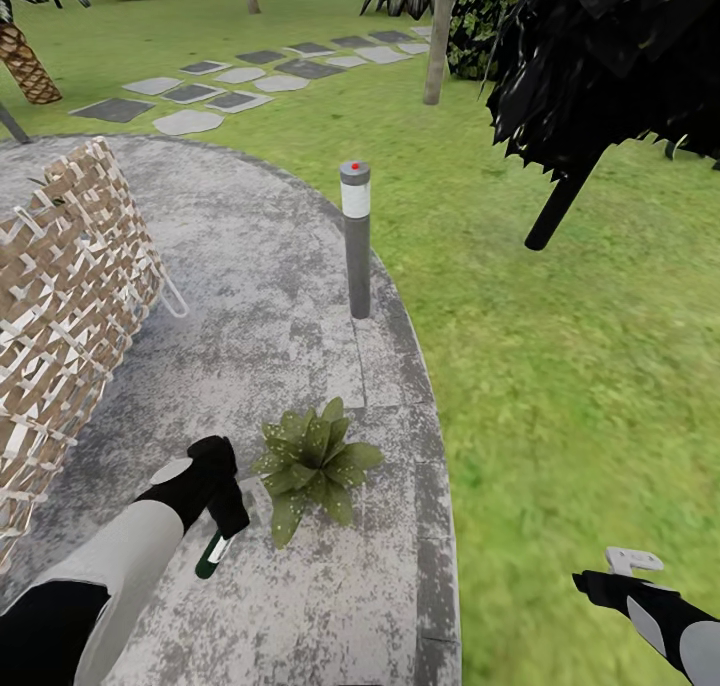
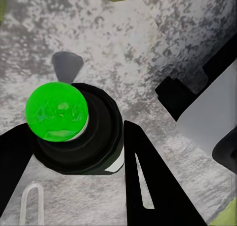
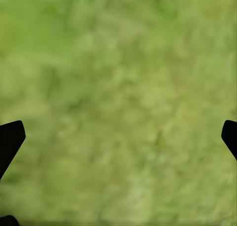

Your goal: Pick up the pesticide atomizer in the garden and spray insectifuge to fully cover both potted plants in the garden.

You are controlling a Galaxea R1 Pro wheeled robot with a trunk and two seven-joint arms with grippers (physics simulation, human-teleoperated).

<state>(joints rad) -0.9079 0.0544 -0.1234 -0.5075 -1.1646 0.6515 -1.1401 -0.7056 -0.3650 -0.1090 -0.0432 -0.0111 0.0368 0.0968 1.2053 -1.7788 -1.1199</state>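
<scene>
Mottled grey patio (image 1: 300,296) beside lawn (image 1: 560,366)

Grey bollard light (image 1: 355,238) stands near a woven wicker chair (image 1: 60,306).

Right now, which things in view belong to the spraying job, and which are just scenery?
Job:
- pesticide atomizer, held in the left pincer
- potted plant on the patio

Scenery:
- wicker bench
- bollard light
- stepping stones
- palm trunk

Dark green atomizer (image 1: 213,554) with white label, green-leaved potted plant (image 1: 313,463), mottled grey patio (image 1: 300,346), green lawn (image 1: 560,366), tan-and-white woven chair (image 1: 60,296), grey bollard (image 1: 356,238) with white band and red dot
</scene>
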